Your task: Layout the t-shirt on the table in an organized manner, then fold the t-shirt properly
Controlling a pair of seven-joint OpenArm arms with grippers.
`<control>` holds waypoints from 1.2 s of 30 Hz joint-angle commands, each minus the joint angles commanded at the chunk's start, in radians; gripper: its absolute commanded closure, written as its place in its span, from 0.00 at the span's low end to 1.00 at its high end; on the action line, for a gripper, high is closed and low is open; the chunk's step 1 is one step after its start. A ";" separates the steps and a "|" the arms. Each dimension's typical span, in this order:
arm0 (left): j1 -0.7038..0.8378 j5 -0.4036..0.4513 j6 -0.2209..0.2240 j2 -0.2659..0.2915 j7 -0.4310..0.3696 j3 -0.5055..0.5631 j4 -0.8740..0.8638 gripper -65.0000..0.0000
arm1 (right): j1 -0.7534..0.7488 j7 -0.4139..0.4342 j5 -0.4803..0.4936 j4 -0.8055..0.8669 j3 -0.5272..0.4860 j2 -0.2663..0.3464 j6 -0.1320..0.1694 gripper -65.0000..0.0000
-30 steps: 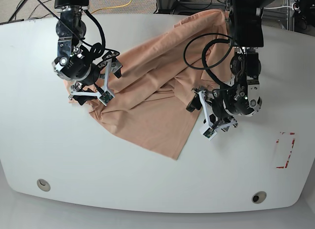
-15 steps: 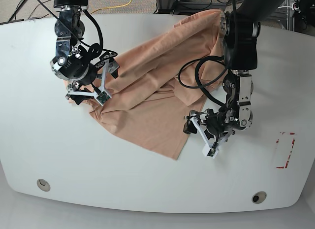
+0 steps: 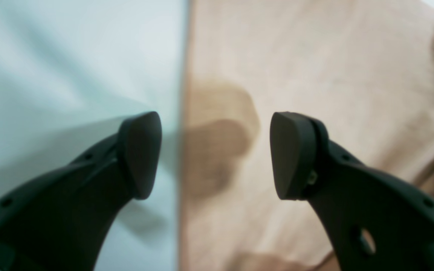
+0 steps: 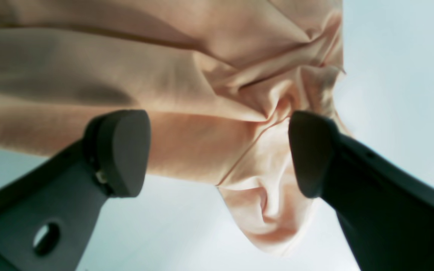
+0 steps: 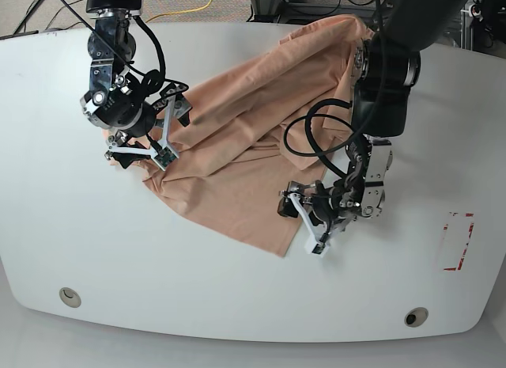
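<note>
The peach t-shirt (image 5: 245,138) lies crumpled in a diagonal band across the white table (image 5: 198,297), from the far right down to a pointed corner near the front middle. My left gripper (image 5: 300,225) is open at the shirt's lower right edge. In the left wrist view this gripper (image 3: 215,154) straddles the straight cloth edge, with t-shirt (image 3: 315,75) on one side and bare table (image 3: 70,56) on the other. My right gripper (image 5: 142,156) is open at the shirt's left end. The right wrist view shows that gripper (image 4: 217,154) over a bunched t-shirt (image 4: 269,113) corner, gripping nothing.
A red-tape rectangle (image 5: 457,241) marks the table at the right. Two round grommet holes (image 5: 69,296) (image 5: 416,316) sit near the front edge. Cables and equipment legs lie beyond the far edge.
My left gripper has travelled down and to the left in the base view, from beside the shirt's right edge to its lower corner. The right gripper has barely shifted.
</note>
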 joint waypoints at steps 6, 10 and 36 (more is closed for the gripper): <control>0.008 0.000 0.000 0.037 0.005 0.015 0.000 0.35 | 0.003 0.000 0.000 0.000 0.000 0.005 0.000 0.17; 0.020 0.002 0.002 0.038 -0.002 0.015 0.000 0.38 | 0.003 0.000 0.000 0.000 0.057 -0.002 0.000 0.17; 0.037 0.002 0.005 -0.009 -0.002 0.012 0.006 1.00 | 0.173 0.003 0.006 -0.304 0.382 -0.038 0.000 0.16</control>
